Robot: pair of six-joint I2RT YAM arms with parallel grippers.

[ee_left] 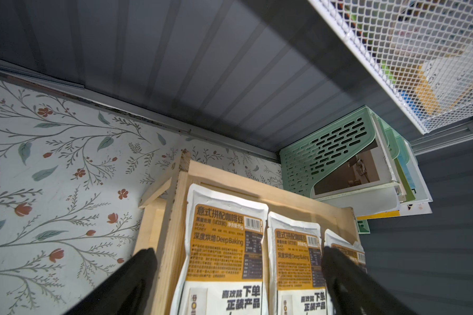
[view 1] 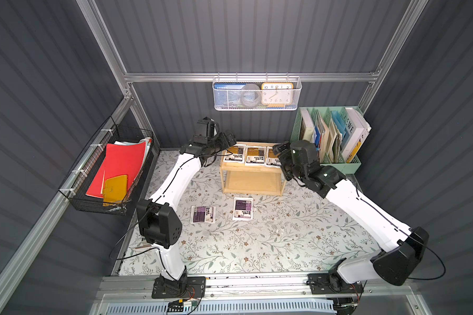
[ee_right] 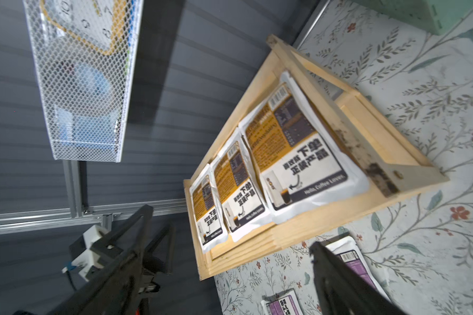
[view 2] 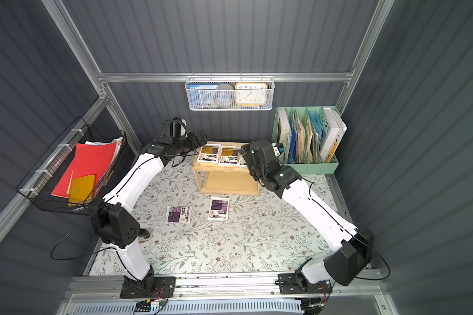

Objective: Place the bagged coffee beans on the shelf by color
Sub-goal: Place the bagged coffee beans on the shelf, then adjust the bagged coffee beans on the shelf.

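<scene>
I am hovering both arms at the small two-tier light-wood shelf [view 1: 253, 170] in the middle of both top views. Neither pair is gripping anything. My left fingers [ee_left: 137, 272] are spreading wide over the top tier's left end, and my right fingers [ee_right: 126, 245] are gaping at its right end. Three flat white pouches with yellow-orange labels [view 1: 255, 156] are lying side by side on that top tier. A purple-labelled white pouch [view 1: 242, 208] is lying flat on the floral-patterned desk [view 1: 284, 240] just below the shelf in the frame. A second purple-labelled pouch [view 1: 203, 214] is sitting to its left, near it but apart (the lower tier is showing bare wood).

I am judging these bags light and soft, with beans shifting inside slick film, so a shallow pinch is likely to be slipping off. I am thinking the best hold is across a short sealed edge, or over the plump middle where the film is bunching, squeezing gently so nothing is bursting.
</scene>
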